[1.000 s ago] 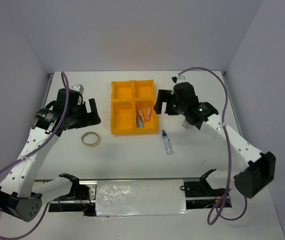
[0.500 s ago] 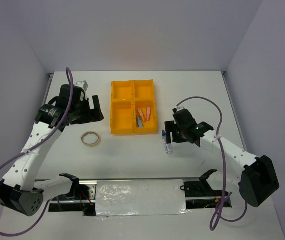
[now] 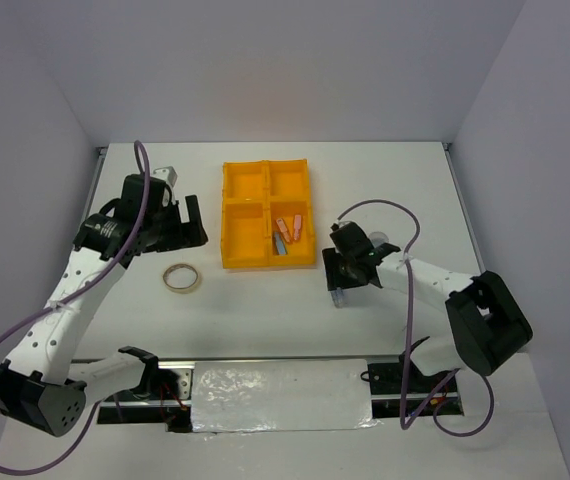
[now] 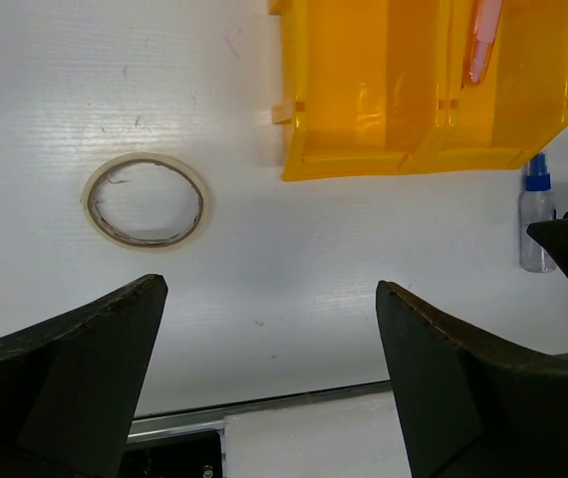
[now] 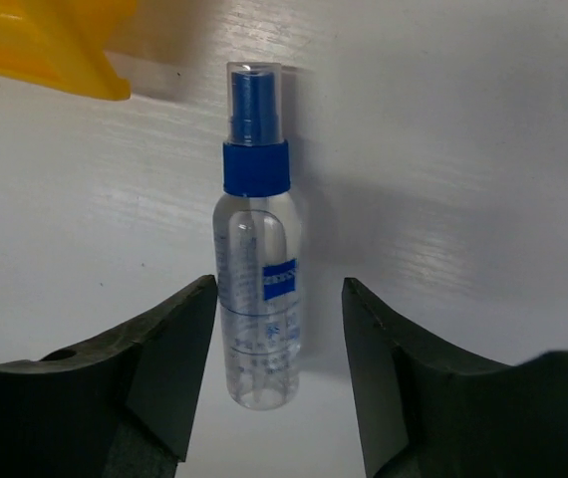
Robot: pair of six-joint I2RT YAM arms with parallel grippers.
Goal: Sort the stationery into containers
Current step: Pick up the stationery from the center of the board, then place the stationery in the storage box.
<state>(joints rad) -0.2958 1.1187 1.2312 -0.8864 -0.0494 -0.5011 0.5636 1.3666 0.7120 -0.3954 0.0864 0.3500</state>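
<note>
Your right pincer [image 5: 276, 299] spread, straddling clear bottle with blue cap [image 5: 259, 329], lying flat on surface [image 5: 463, 149], cap toward orange tray [image 5: 45, 50] corner. Your left pincer [image 4: 269, 299] spread too, empty — beige tape ring [image 4: 194, 194] on surface near tray.

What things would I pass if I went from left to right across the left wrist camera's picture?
beige tape ring → orange-yellow tray → clear bottle with blue cap
</note>
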